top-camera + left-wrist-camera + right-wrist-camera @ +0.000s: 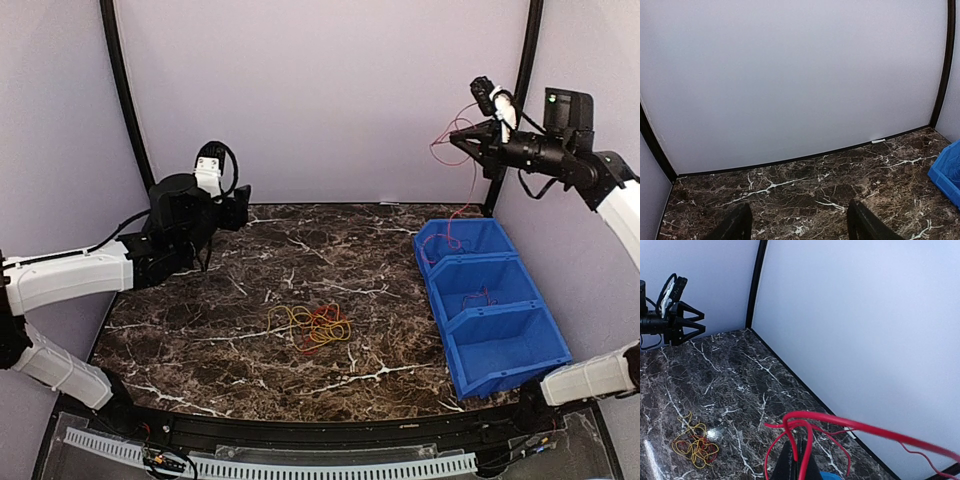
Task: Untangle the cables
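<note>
Cables [312,325] only partly sorted, I'd say. Over on the left, my left hand [236,208] hangs above the back of the table [200,310], spread wide with nothing in it. Mid-table sits the knot of yellow, orange and red strands, not yet pulled apart, and that looks like the bulk of what's left. Further right are the blue bins [520,330], with a thin strand [478,297] lying in the middle one. High on the right, my right hand [462,140] is pinched tight on a red cable [810,417], its tail dangling toward the far bin.
</note>
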`<state>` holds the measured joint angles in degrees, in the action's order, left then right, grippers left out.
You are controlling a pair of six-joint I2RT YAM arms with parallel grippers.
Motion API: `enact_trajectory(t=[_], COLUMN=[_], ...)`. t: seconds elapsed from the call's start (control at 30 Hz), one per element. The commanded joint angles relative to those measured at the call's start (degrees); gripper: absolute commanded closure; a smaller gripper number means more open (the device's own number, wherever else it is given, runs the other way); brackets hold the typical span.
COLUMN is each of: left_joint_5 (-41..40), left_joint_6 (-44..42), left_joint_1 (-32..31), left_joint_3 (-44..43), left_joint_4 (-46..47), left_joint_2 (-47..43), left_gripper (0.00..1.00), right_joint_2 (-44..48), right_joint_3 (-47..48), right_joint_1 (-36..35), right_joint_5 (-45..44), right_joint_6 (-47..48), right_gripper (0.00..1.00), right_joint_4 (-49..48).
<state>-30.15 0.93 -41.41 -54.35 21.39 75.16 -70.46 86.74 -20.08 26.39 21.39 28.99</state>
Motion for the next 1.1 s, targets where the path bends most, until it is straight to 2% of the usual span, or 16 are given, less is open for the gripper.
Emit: enact_trajectory(t=[0.0,0.13,0.47,0.6,0.9,1.07], left_joint_5=[-2.6,-2.3,-4.1,-3.8,-3.2,-3.2], left_joint_6=[-3.5,-1.5,-5.9,-6.1,-5.3,-5.3], left_joint_1=[2.7,5.5,5.7,5.7,5.7,5.7], left_joint_3=[2.6,6.5,8.3,8.4,8.4,8.5], left_joint_4=[7.7,8.6,10.4,10.6,10.2,10.3], left_joint_2=[0.3,-0.8,-1.6,-1.6,-2.1,-2.7], left_gripper=[0.32,0.31,0.30,0.30,0.30,0.30], right_joint_2=[5.4,10.1,16.7,17.4,14.1,15.5], right_joint_3=[-4.3,-10.0,-19.2,-16.1,0.1,-0.7], right_joint_1=[3.7,6.6,11.2,12.8,13.7,14.1], right_joint_5=[-0.9,-2.0,-5.7,-5.8,-4.4,-4.2], right_joint_6=[4.5,6.9,10.3,12.0,13.4,13.7], right_gripper=[1.00,1.00,1.00,1.00,1.00,1.00], right_joint_4=[4.2,7.0,11.5,14.6,20.0,20.9])
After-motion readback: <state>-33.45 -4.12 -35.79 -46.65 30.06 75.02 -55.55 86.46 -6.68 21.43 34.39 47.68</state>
